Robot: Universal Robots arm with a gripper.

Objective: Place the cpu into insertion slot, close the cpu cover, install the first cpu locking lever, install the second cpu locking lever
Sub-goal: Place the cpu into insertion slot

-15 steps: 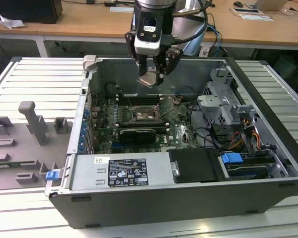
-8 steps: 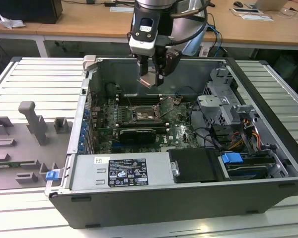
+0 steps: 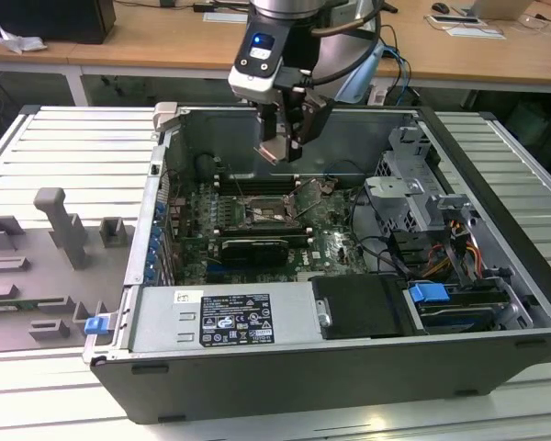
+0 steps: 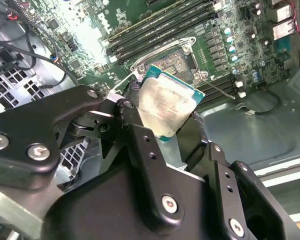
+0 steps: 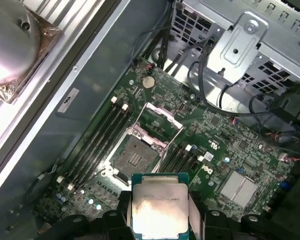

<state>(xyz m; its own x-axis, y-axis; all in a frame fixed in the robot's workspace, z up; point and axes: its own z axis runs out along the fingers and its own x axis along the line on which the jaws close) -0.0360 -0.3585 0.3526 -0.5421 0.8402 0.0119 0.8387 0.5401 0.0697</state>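
**Item:** the cpu (image 4: pixel 167 107). Flat square chip with a pale metal face and a green border.

**Position:** it is hanging in the pincer (image 4: pixel 165 122) above the open computer case (image 3: pixel 303 390). It is sitting over the motherboard (image 5: pixel 230 150) and well apart from it.

**Holder:** the pincer is clamping on the cpu, its two black arms pressing on opposite edges. The metal face is showing uncovered between them in both wrist views.

**Destination:** the insertion slot (image 5: pixel 135 157) is lying bare and dark inside its grey rim, between the rows of memory slots (image 5: pixel 102 135). The cpu cover (image 5: pixel 162 120) is standing raised off the slot at one side, leaving the socket open. The thin wire beside it is probably a locking lever, though it is too fine to be sure.

**Support:** the case is resting on a slatted grey bench (image 3: pixel 64 138).

**Handling, as judged:**
- Weight and stiffness: a light, rigid, thin piece. Nothing is sagging in the grip.
- Surface: the smooth metal face is likely offering little friction.
- Fragility: the underside and the socket's contacts are probably delicate, and a tilted or forced seating is risking damage to both.
- Hold: the edges are looking like the right place, as here, with the underside left untouched. A modest squeeze is looking sufficient.
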